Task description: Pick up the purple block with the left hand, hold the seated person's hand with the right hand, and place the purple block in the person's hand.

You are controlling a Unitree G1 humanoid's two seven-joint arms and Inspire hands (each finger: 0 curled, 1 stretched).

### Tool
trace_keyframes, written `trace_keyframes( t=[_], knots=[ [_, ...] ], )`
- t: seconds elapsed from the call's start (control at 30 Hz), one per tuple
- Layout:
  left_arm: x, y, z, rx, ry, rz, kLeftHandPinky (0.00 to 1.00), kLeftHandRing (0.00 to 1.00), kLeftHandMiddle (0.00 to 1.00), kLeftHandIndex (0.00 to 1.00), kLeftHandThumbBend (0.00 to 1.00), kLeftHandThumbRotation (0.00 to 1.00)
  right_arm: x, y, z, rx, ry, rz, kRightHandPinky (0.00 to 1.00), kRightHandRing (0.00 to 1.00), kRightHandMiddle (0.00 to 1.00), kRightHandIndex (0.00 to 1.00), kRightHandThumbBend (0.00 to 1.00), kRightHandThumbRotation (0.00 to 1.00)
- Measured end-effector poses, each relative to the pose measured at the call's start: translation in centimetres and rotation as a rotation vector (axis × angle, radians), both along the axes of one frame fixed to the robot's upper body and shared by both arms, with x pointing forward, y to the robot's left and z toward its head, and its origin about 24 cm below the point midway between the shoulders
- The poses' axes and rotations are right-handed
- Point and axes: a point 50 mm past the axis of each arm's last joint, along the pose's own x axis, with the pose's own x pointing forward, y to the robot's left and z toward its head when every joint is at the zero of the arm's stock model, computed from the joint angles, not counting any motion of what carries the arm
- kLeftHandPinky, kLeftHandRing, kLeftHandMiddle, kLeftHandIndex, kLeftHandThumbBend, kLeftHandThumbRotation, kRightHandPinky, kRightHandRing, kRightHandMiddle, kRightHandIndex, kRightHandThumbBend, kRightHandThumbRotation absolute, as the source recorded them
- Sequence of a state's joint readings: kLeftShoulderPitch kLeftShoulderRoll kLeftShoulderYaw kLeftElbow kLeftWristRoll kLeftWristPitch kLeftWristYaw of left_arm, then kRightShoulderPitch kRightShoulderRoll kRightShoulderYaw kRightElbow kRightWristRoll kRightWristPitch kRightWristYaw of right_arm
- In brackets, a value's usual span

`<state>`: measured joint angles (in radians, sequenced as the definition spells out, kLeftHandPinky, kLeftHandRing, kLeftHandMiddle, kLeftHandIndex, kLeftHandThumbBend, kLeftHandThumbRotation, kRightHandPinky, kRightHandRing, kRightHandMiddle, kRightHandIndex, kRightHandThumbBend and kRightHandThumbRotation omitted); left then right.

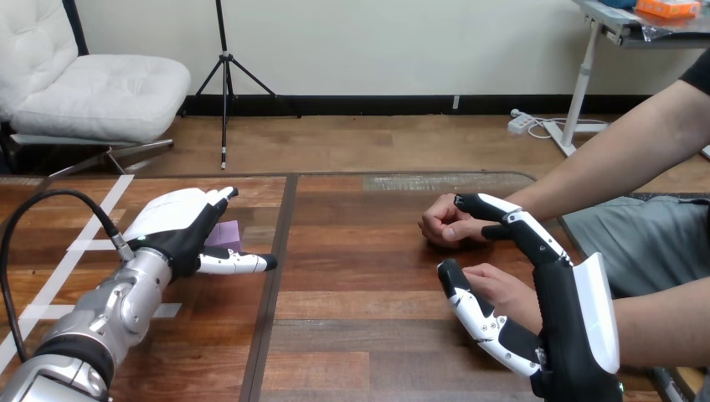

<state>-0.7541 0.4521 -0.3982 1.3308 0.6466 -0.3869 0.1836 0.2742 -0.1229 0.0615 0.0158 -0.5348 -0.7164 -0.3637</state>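
- One grasp looks begun, not finished: at left, the left hand (172, 228) straddles the purple block (224, 235) on the table (360, 276), fingers and thumb spread.
- Right of centre, the person's nearer hand (507, 290) lies on the table, well below the raised right hand's (578, 327) thumb and outstretched fingers, which are not clasped.
- Next, judging from this, only the left hand needs to close before lifting.
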Motion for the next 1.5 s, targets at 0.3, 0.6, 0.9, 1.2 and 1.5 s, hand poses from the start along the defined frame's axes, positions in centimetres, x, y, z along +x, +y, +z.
trace_keyframes(
  t=[0.3, 0.6, 0.9, 1.2, 1.5],
  knots=[
    [0.00, -0.10, 0.03, 0.004, -0.014, -0.007, 0.89, 0.94, 0.96, 0.96, 0.79, 0.63, -0.13, -0.03, 0.02, 0.005, 0.002, -0.003, 0.68, 0.75, 0.75, 0.74, 0.44, 0.43],
    [-0.01, -0.17, 0.05, 0.007, -0.022, -0.013, 0.89, 0.94, 0.96, 0.95, 0.78, 0.62, -0.22, -0.08, -0.03, 0.009, 0.005, -0.005, 0.67, 0.74, 0.74, 0.74, 0.43, 0.42],
    [0.00, -0.16, 0.07, 0.007, -0.027, -0.012, 0.85, 0.91, 0.93, 0.93, 0.77, 0.57, -0.23, -0.08, -0.02, 0.008, 0.004, -0.004, 0.67, 0.74, 0.74, 0.74, 0.42, 0.40],
    [0.01, -0.12, 0.09, 0.009, -0.032, -0.006, 0.80, 0.86, 0.89, 0.89, 0.77, 0.53, -0.23, -0.07, -0.02, 0.007, 0.004, -0.003, 0.68, 0.74, 0.74, 0.74, 0.42, 0.40],
    [0.02, -0.04, 0.01, 0.015, -0.027, 0.007, 0.77, 0.84, 0.87, 0.87, 0.76, 0.50, -0.24, -0.06, -0.03, 0.005, 0.004, -0.003, 0.68, 0.74, 0.74, 0.74, 0.42, 0.40]
  ],
)
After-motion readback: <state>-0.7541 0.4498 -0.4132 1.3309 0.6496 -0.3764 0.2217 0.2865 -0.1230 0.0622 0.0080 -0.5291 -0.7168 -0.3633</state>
